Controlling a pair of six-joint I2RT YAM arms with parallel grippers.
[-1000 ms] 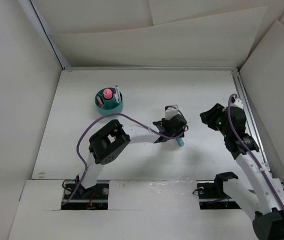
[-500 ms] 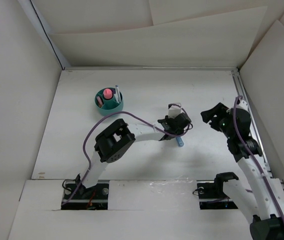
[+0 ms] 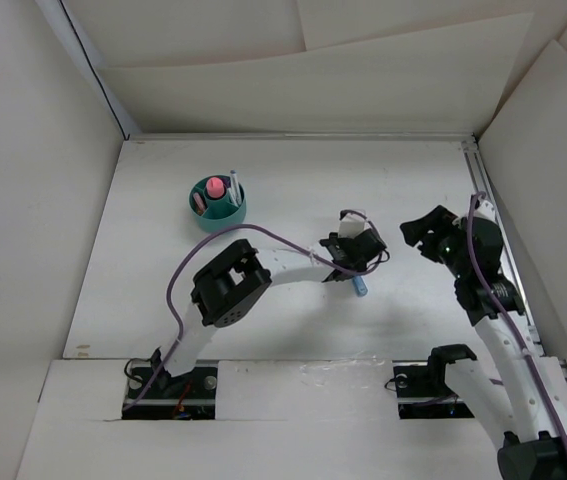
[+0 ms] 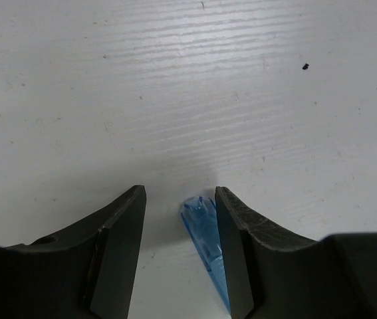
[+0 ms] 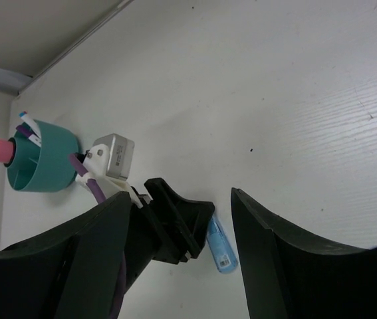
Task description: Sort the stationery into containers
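- Straddling the blue piece (image 4: 205,239), the left gripper (image 4: 178,199) stands partly open and grips nothing. The piece lies flat on the table (image 3: 293,175), between the jaws but close against one finger, with a clear gap to the other.
- We judge off-centre closing to be the main risk. The far finger would push the piece sideways, and a smooth, tapered stub could roll or squirt forward instead of seating.
- We see only the narrow end of the piece between the fingers in the left wrist view. A pinch there could let it pivot, droop, or drop during the carry.
- The fingertips look close to the table, so going lower while closing could scrape or jam them on the surface.
- The teal cup (image 3: 225,217) stands well apart at the back left, with a pink piece (image 3: 215,187) and pens (image 3: 233,180) in it. A loosely held piece could catch on the rim or the protruding pens, or fall into the wrong compartment.
- The right gripper (image 3: 421,238) hangs wide open and empty just to the right. We think the arms could clash if both reach for the piece.
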